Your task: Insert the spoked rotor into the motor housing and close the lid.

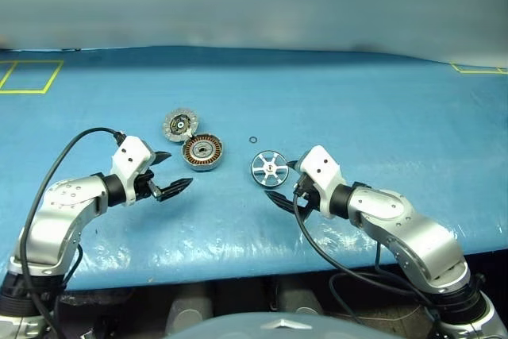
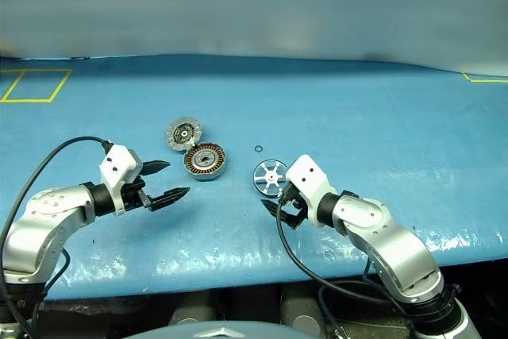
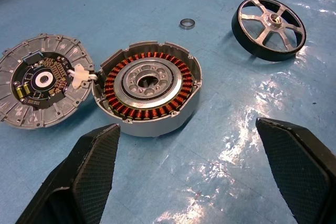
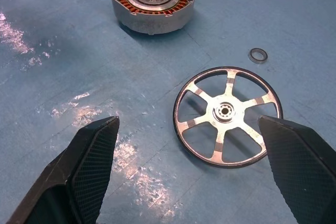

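The spoked rotor [image 1: 269, 168], a shiny silver wheel with a dark rim, lies flat on the blue table. Just to its left stands the motor housing [image 1: 202, 152], open side up, showing copper windings around a silver centre. The lid [image 1: 181, 125] lies inner face up against the housing's far left side, joined to it by a white connector [image 3: 80, 75]. My left gripper [image 1: 176, 171] hovers open just left of the housing, pointing at it. My right gripper [image 1: 279, 180] is open right beside the rotor's near edge, nothing between its fingers.
A small metal ring [image 1: 252, 140] lies loose on the table behind the rotor. Yellow tape outlines mark the far left [image 1: 30, 75] and far right [image 1: 479, 70] of the blue surface. The table's front edge [image 1: 238, 271] runs close below both arms.
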Motion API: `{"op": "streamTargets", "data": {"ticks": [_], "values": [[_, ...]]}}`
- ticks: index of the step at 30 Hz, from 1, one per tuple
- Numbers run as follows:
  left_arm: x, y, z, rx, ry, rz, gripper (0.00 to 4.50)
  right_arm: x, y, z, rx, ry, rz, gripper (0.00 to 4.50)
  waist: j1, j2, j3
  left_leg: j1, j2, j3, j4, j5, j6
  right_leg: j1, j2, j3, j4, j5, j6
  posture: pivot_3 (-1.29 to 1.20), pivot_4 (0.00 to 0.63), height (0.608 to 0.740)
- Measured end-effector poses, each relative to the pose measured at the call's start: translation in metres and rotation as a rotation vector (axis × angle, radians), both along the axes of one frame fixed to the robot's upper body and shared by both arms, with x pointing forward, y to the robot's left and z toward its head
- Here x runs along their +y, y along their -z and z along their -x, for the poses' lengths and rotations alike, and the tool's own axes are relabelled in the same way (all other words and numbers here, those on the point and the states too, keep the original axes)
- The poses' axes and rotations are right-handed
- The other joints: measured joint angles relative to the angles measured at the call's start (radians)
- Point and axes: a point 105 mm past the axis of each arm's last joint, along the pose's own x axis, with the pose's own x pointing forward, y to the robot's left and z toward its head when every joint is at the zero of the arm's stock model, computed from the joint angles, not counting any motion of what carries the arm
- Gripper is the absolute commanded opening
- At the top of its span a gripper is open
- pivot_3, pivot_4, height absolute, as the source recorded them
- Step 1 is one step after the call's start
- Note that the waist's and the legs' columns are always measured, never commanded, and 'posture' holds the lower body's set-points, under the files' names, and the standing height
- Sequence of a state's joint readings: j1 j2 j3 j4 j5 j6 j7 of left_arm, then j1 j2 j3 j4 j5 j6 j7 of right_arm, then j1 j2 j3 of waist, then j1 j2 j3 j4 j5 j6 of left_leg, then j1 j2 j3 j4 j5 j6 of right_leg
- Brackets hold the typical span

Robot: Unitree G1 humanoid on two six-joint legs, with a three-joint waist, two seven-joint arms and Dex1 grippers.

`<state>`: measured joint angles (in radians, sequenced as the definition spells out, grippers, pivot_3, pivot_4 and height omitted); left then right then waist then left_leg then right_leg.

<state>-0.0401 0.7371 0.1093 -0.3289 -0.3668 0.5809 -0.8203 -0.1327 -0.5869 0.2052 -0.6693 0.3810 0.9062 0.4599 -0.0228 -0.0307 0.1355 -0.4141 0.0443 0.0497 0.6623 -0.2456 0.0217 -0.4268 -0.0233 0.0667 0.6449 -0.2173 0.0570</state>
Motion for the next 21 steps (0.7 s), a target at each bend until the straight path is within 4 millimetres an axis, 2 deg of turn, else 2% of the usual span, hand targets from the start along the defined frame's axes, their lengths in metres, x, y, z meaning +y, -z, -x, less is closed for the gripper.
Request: {"op": "streamTargets", "data": {"ticks": [21], "values": [[-0.0016,0.0005,-0.0015,0.011,0.03,-0.011,4.5,0.0,0.0025,0.0007,0.005,0.011,-0.004,4.47,0.0,0.0,0.0,0.0,0.0,0.0,0.0,0.0,0.0,0.0,0.0,0.0,0.0,0.0,0.0,0.0,0.15,0.74]]}}
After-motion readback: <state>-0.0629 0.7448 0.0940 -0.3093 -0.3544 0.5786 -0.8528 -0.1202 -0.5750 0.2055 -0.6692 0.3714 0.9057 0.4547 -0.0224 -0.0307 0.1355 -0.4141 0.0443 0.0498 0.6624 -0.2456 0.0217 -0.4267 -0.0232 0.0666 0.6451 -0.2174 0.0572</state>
